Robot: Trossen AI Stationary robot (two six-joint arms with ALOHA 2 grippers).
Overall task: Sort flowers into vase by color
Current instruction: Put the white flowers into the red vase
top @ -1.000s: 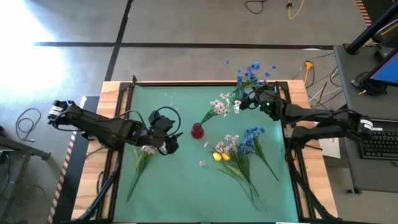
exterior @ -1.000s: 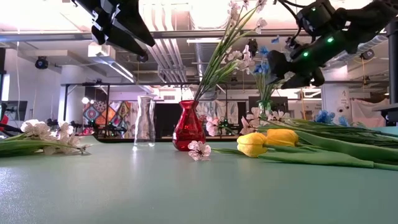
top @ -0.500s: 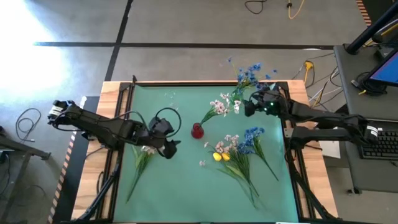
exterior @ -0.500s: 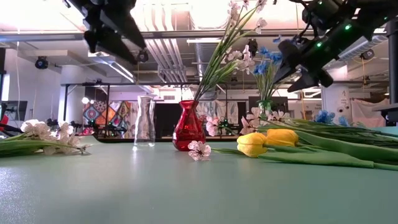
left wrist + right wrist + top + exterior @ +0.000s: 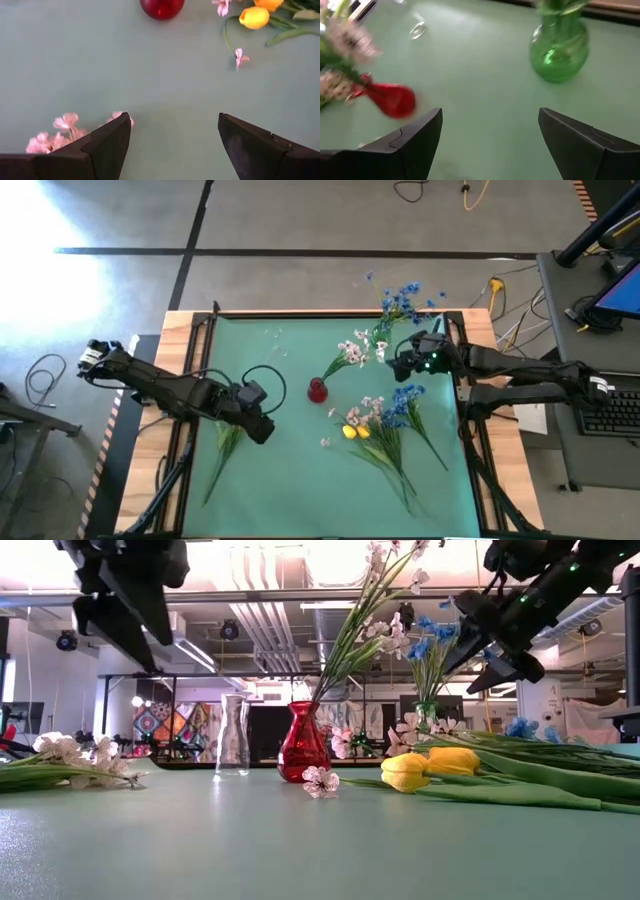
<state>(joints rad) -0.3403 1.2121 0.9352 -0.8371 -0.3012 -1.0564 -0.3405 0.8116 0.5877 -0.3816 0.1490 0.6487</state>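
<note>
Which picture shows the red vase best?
The low view: the red vase stands whole, side-on, holding pink blossoms. The high view shows only its top; the left wrist view its bottom edge; the right wrist view a blur.

Loose flowers (image 5: 385, 425) right of vase (image 5: 317, 390)

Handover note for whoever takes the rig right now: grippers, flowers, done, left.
Left gripper: jaws open, empty, above the pink-white spray lying on the table's left side.
Right gripper: jaws open, empty, near the green vase at the back right.
Done: pink-white blossoms stand in the red vase; blue flowers stand in the green vase.
Left: the left-side spray, plus the pile right of centre with yellow tulips, blue flowers and pink-white sprays. The clear vase is empty.
</note>
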